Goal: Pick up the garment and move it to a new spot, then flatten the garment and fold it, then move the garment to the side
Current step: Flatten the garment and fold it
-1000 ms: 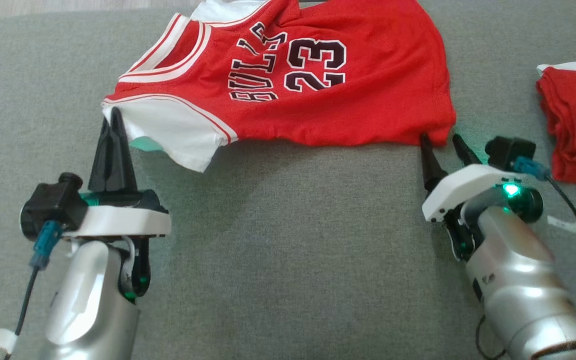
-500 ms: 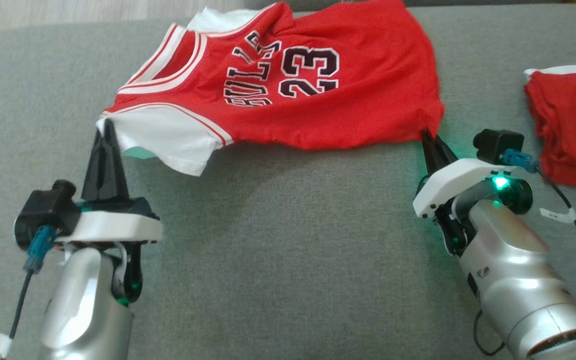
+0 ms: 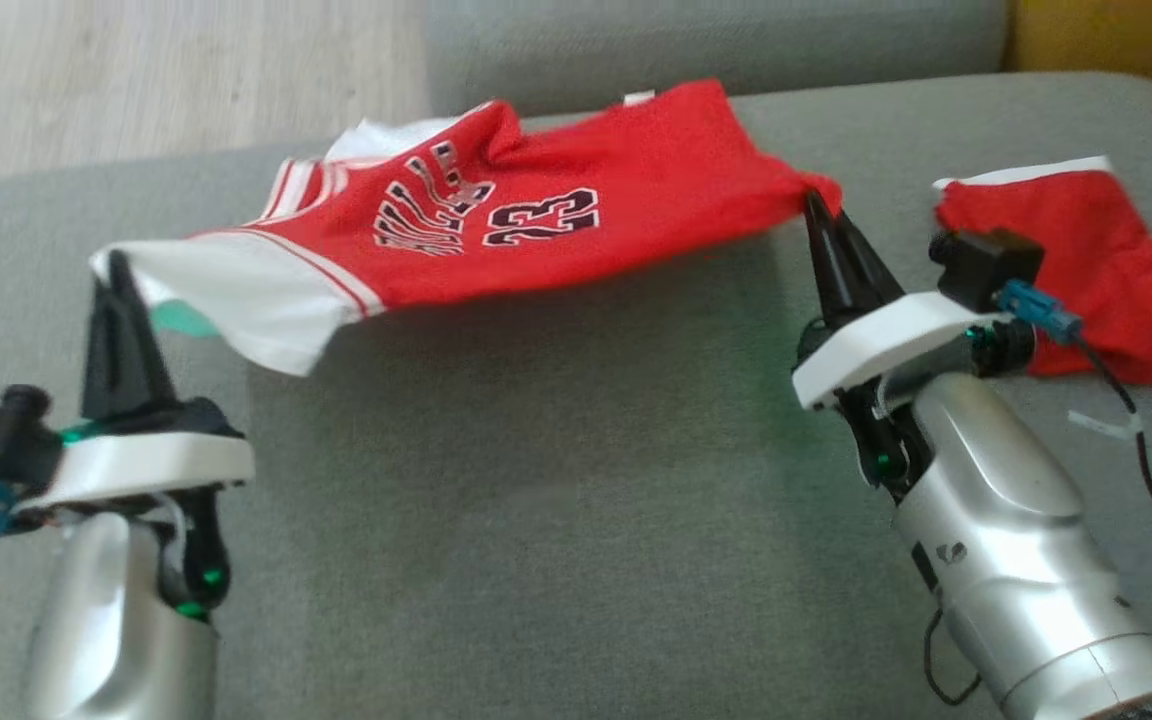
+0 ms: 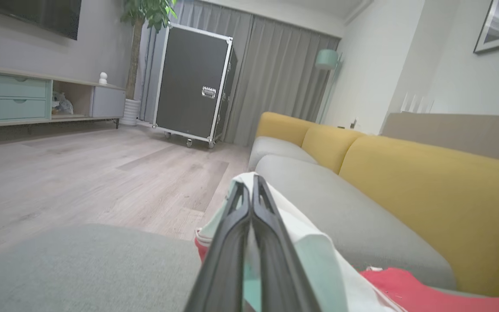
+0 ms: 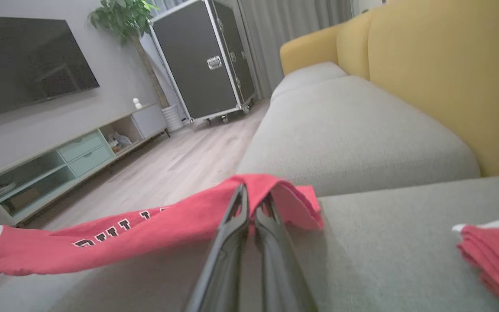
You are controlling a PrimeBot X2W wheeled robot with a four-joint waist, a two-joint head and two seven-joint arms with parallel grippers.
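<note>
While slung above the coarse grey cushion (image 3: 556,500), the red jersey (image 3: 576,240) sags, wrinkled. Its white sleeve (image 3: 246,300) is pinched by the left gripper (image 3: 116,268); its hem corner (image 3: 784,195) by the right gripper (image 3: 816,207)

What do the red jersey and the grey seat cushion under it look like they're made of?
The red jersey: thin, soft fabric, probably a synthetic sports knit; it sags, creases and folds over itself where it hangs. The weave is too blurred to confirm. The grey seat cushion: matte woven upholstery cloth with a fine flecked texture and no sheen.
</note>
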